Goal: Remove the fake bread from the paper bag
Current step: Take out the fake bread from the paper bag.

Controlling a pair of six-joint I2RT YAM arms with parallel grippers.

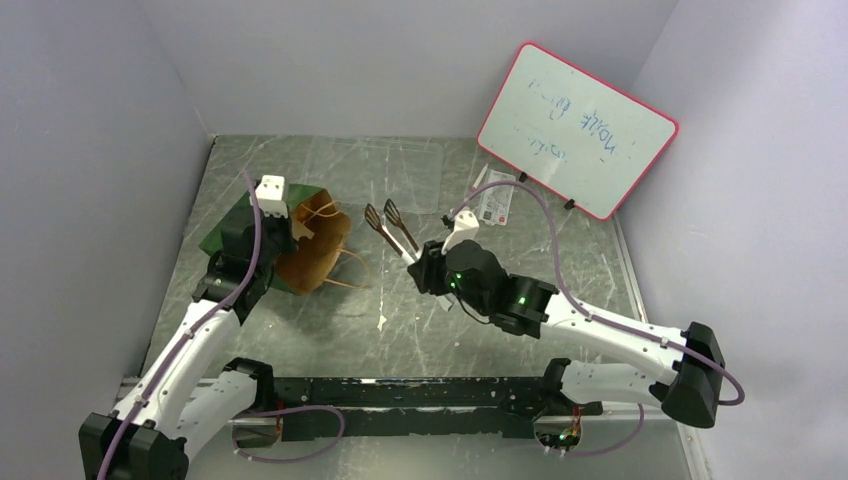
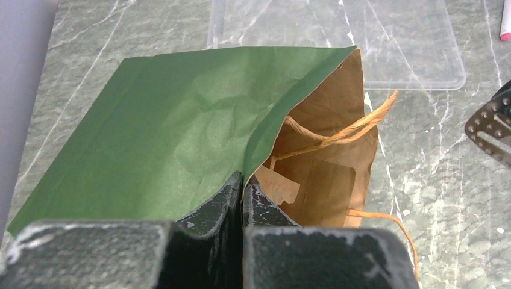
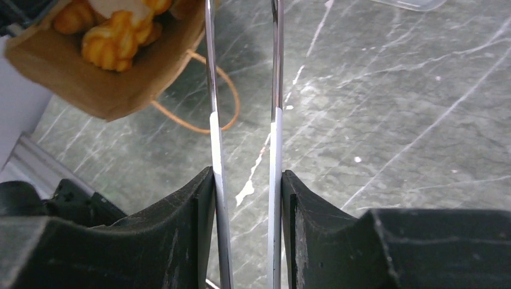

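The paper bag, dark green outside and brown inside, lies on its side at the left of the table with its mouth toward the middle. My left gripper is shut on the bag's upper rim, as the left wrist view shows: gripper, bag. My right gripper is shut on metal tongs whose open tips point toward the bag mouth. In the right wrist view, the gripper grips the tongs. Orange fake bread lies inside the bag.
A clear plastic tray lies behind the bag. A pink-framed whiteboard leans at the back right, with a printed card in front of it. The bag's cord handle trails on the table. Walls stand on three sides.
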